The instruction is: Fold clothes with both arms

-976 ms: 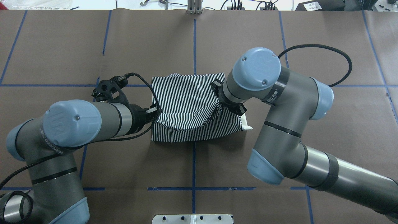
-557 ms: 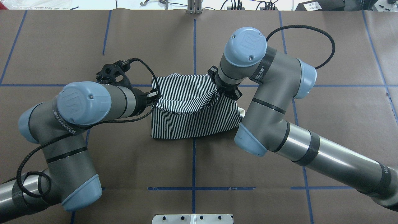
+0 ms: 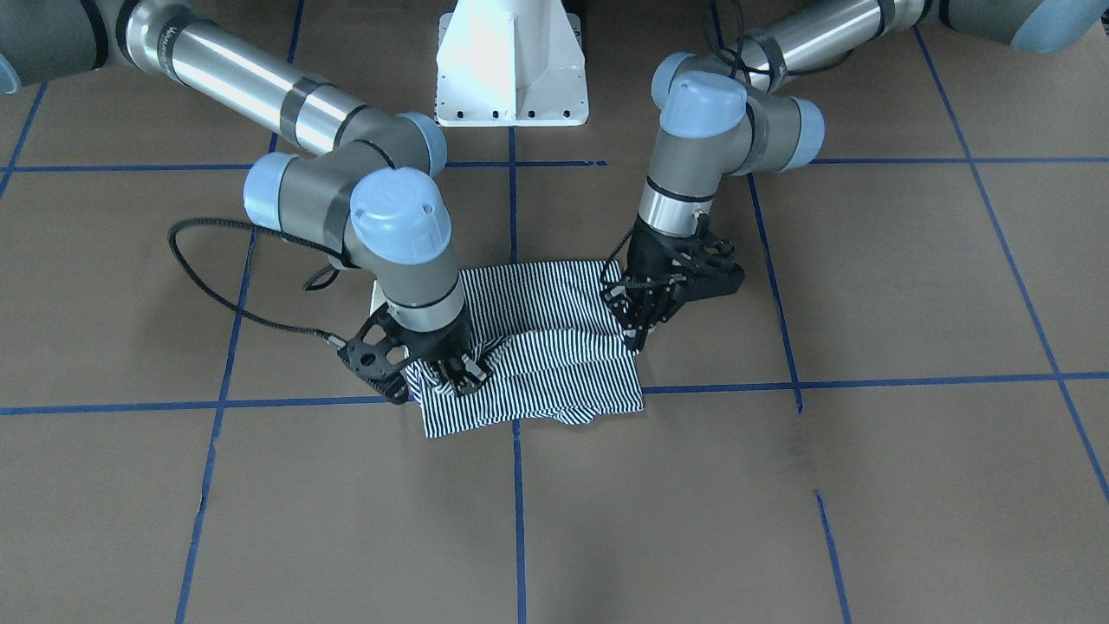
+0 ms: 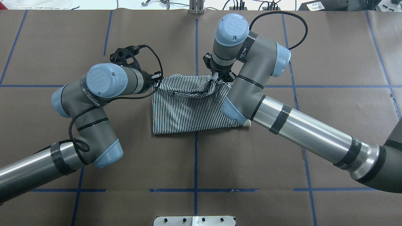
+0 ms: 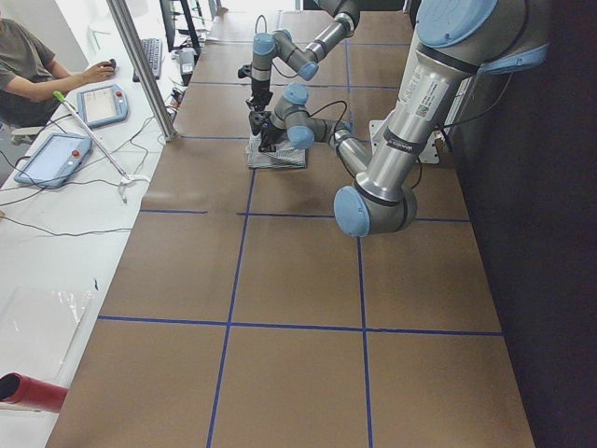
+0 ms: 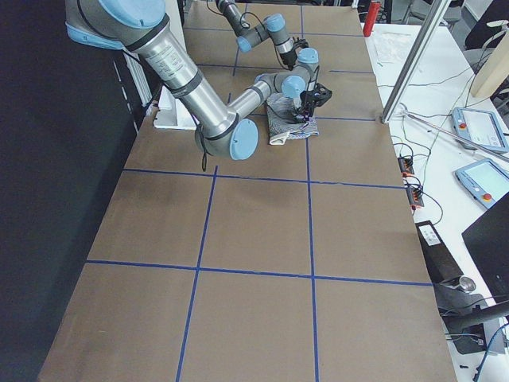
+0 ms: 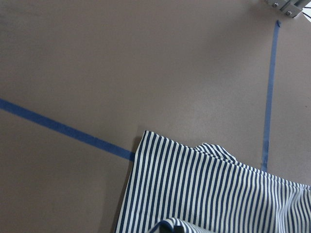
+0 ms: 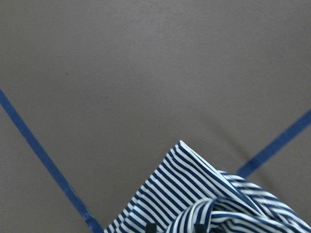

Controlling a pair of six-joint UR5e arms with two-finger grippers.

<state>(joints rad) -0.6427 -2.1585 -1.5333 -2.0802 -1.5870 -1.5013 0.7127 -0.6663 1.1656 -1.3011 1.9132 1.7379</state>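
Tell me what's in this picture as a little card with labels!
Clothes: striped shirt, partly folded on the table
Left pincer: pinching one end of the shirt's edge
Right pincer: pinching the other end of that edge
Held edge: lifted, sagging between the pincers, over the shirt's far end
Table marks: blue tape lines
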